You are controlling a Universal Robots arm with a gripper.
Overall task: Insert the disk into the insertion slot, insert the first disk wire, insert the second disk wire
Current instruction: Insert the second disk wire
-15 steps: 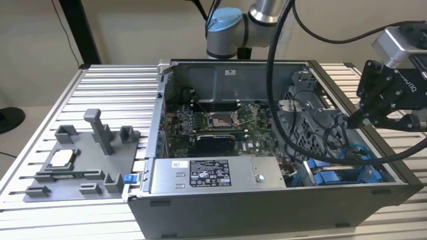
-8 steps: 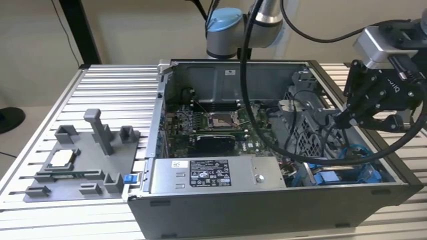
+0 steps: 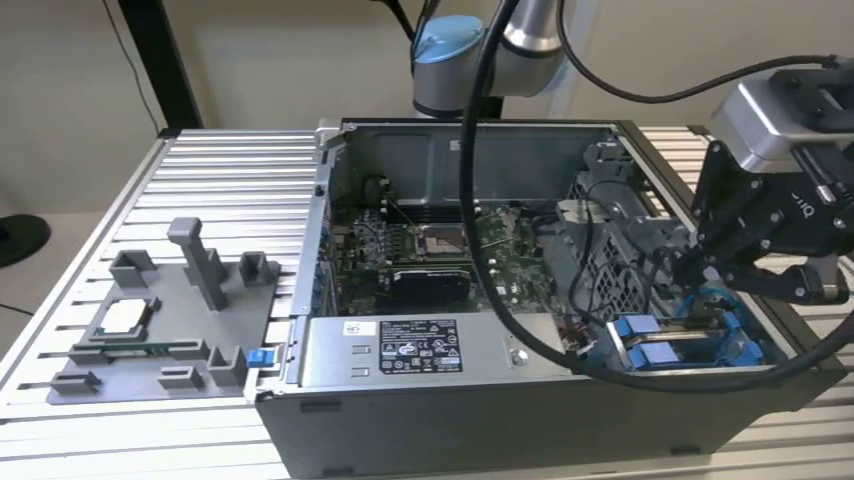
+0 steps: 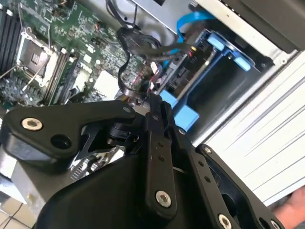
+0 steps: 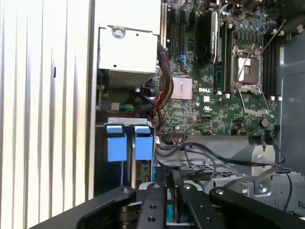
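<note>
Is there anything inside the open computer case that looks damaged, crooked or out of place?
Nothing stands out. The green motherboard looks intact, the two bright blue plastic tabs at the drive bay sit side by side and level, and the loose black cables lie beside the bay. The black gripper is above that bay.

Exterior view overlooks the open computer case [image 3: 534, 300]; both wrist views look closely inside.

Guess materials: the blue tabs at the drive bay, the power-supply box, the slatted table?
Blue tabs: likely moulded plastic, with uniform bright colour and a smooth matte face.
Power-supply box: looks like bare sheet metal, dull silver-grey with folded edges and a printed sticker.
Table: probably extruded aluminium, with pale satin slats and straight parallel grooves.
</note>
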